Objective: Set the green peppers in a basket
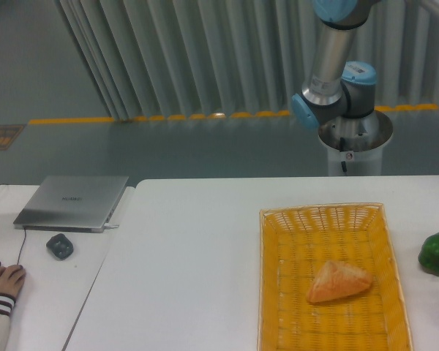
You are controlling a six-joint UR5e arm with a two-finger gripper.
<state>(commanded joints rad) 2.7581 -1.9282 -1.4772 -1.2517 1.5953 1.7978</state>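
The glossy green bell pepper (437, 252) sits on the white bench (190, 263), just right of the yellow woven wicker basket (278, 292). My claw is out of view; its state is unknown.

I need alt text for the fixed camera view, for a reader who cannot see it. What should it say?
A green pepper sits on the white table, outside and right of a yellow wicker basket that holds a tan bread piece. The robot arm stands behind the table, its gripper out of view. At far left lie a closed laptop and a person's hand.
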